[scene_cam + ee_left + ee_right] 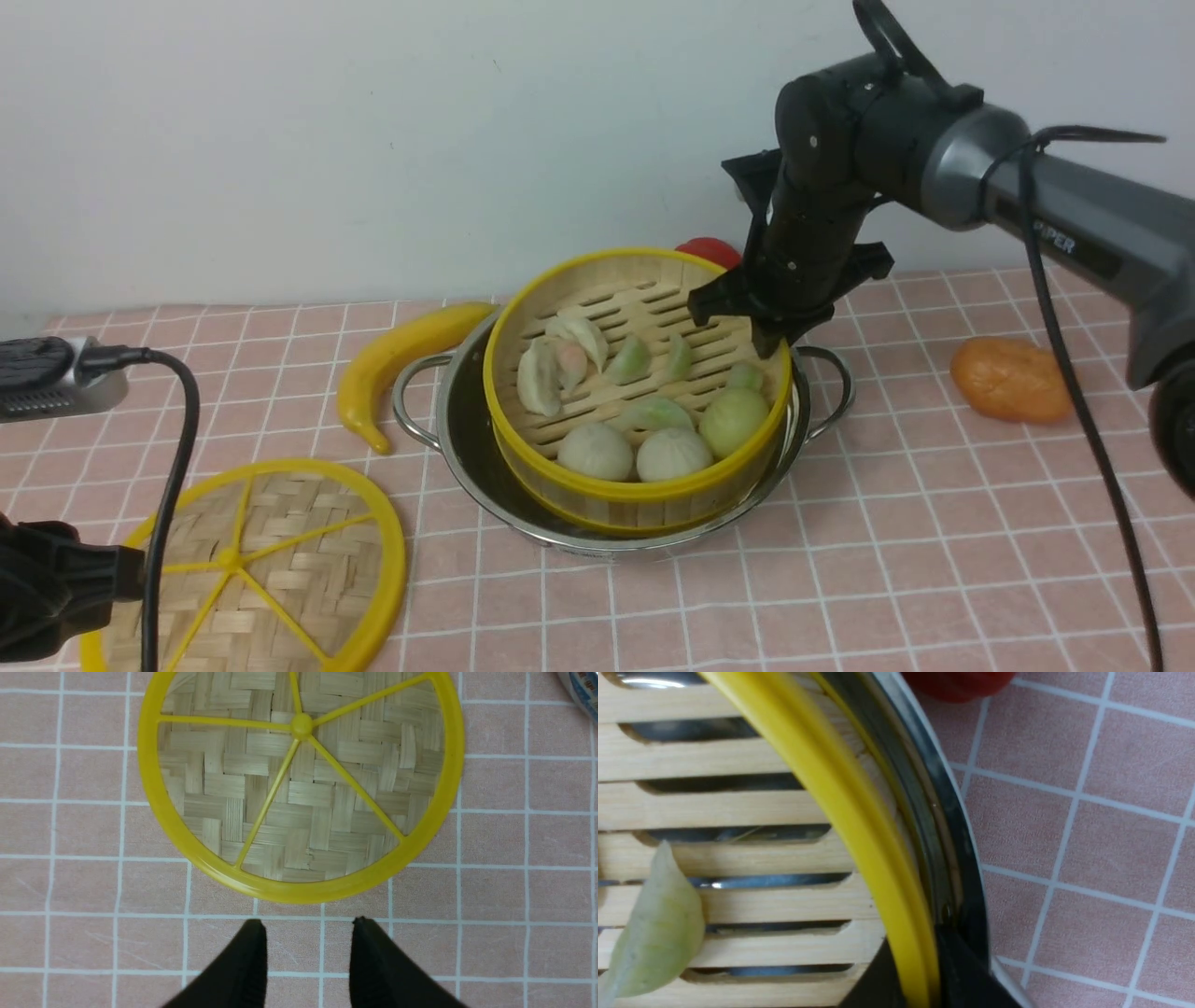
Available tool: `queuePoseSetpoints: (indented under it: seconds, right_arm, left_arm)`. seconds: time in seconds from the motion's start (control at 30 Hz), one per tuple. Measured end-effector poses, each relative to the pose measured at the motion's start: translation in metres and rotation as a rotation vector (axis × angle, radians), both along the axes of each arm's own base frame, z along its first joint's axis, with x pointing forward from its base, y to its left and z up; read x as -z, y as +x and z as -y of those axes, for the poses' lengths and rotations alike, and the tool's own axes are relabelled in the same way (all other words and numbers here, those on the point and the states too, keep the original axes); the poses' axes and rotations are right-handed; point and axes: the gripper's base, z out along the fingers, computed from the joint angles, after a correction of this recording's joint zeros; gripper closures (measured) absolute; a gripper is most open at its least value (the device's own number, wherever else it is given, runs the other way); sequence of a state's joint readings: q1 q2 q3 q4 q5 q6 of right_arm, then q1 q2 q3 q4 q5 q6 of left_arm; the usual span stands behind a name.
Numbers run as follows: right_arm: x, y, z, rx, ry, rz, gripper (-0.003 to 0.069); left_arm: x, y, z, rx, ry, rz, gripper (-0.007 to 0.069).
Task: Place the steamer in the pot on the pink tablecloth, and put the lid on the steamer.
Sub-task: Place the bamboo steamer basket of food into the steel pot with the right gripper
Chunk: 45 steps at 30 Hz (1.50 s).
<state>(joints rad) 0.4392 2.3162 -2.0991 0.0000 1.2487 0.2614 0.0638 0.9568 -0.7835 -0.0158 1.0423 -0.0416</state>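
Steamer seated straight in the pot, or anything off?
The steamer is askew: it tilts in the pot, far rim raised, near side low. The right gripper is clamped on its rim, so it isn't seated flat yet.

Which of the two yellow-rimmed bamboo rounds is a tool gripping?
The steamer, the deep slatted basket in the pot: the right tool pinches its rim. The flat woven lid lies free on the cloth, the left tool open beside it.
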Motion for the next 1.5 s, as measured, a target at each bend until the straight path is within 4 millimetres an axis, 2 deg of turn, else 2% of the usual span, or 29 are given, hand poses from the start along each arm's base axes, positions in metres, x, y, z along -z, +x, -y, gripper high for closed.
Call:
queuePoseSetpoints:
  seconds: [0.2,0.5,0.93,1.07,1.1,1.13,1.27,1.33,1.43,1.47,1.5]
  right_arm:
    - [0.001,0.000,0.000,0.000,0.000,0.000,0.0606]
    - [0.024,0.003,-0.005,0.009,0.018,-0.048,0.0606]
    - [0.025,0.003,-0.006,0.011,0.028,-0.054,0.0591]
    - [0.024,0.003,-0.007,0.017,0.039,-0.057,0.0515]
    - [0.024,0.003,-0.007,0.019,0.043,-0.058,0.0475]
    - [0.024,0.003,-0.007,0.019,0.043,-0.058,0.0475]
    - [0.019,0.003,-0.008,0.020,0.057,-0.047,0.0338]
    - [0.007,0.001,-0.007,0.019,0.068,-0.027,0.0273]
    - [-0.008,-0.001,-0.006,0.006,0.078,0.002,0.0240]
    - [-0.018,-0.003,-0.005,-0.003,0.084,0.021,0.0229]
    - [-0.038,-0.007,-0.002,-0.023,0.086,0.067,0.0211]
  left_arm:
    - [0.000,0.000,0.000,0.000,0.000,0.000,0.0382]
    - [0.000,0.000,0.000,0.000,0.000,0.000,0.0382]
    - [0.000,0.000,0.000,0.000,0.000,0.000,0.0382]
    - [0.000,0.000,0.000,0.000,0.000,0.000,0.0382]
    - [0.000,0.000,0.000,0.000,0.000,0.000,0.0382]
    - [0.000,0.000,0.000,0.000,0.000,0.000,0.0382]
    - [0.000,0.001,0.000,0.000,0.001,0.011,0.0382]
    - [-0.002,0.004,0.000,-0.001,0.003,0.043,0.0382]
    - [-0.003,0.006,0.000,-0.001,0.005,0.073,0.0382]
    - [-0.004,0.007,-0.001,-0.001,0.006,0.088,0.0382]
    - [-0.004,0.011,-0.001,-0.003,0.007,0.112,0.0382]
